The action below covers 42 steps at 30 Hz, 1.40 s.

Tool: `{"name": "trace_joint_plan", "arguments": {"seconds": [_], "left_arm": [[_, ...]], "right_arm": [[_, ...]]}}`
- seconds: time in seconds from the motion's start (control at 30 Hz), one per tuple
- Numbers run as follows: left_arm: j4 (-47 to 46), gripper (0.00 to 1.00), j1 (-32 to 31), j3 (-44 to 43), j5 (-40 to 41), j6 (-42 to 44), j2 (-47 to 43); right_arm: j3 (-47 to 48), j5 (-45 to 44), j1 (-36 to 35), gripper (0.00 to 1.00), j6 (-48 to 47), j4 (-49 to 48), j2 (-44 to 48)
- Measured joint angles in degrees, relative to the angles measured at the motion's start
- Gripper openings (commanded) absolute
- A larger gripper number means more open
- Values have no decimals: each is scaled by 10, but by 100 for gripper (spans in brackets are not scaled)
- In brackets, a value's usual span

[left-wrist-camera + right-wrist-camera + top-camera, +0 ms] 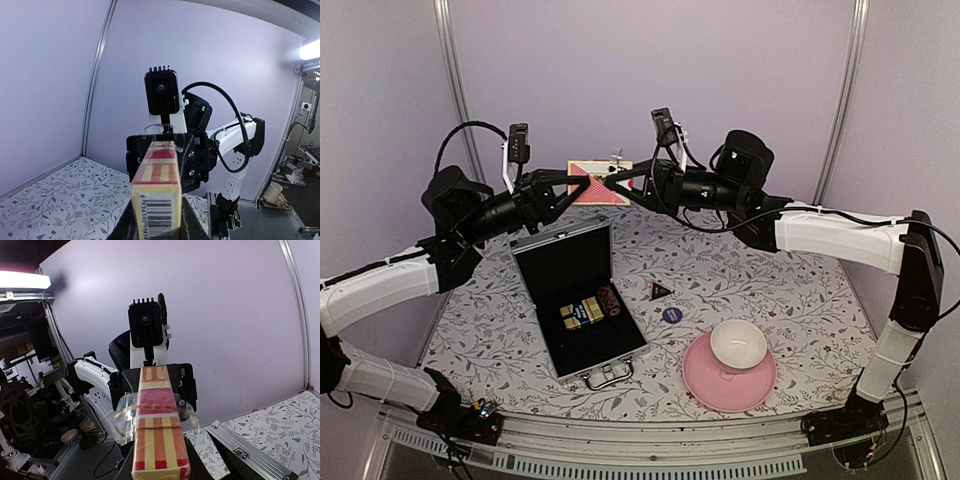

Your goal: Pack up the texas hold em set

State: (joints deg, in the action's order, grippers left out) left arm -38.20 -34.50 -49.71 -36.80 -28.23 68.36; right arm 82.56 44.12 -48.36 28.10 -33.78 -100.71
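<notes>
Handling of the card box (599,172)? (K.)
Light, stiff cardboard, crushable; loose clear wrap looks slick. Take the flat faces, off the wrap. (J.)
Position, jaws? (K.)
One end clamped in the left gripper (584,184); the right gripper (614,183) clamps the other end. (J.)

White bowl (738,343) sits on pink plate (705,387), nr front-right of floral-print tabletop (790,300), w/ lilac wall (720,60) behind.

Floral table (790,290): open briefcase (565,265), blue disc (671,314), dark triangle (660,291), pink plate (705,385).
</notes>
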Motion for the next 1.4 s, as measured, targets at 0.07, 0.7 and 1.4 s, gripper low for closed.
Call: {"name": "trace_joint_plan", "arguments": {"seconds": [0.07, 0.7, 1.4], "left_arm": [[6, 18, 0, 0, 0, 5, -2], [407, 95, 174, -170, 238, 173, -76], [479, 97, 288, -92, 369, 219, -104]], "right_arm": [[0, 1, 0, 4, -5, 1, 0], [-89, -141, 0, 2, -84, 232, 72], [-40, -106, -35, 2, 110, 456, -76]]}}
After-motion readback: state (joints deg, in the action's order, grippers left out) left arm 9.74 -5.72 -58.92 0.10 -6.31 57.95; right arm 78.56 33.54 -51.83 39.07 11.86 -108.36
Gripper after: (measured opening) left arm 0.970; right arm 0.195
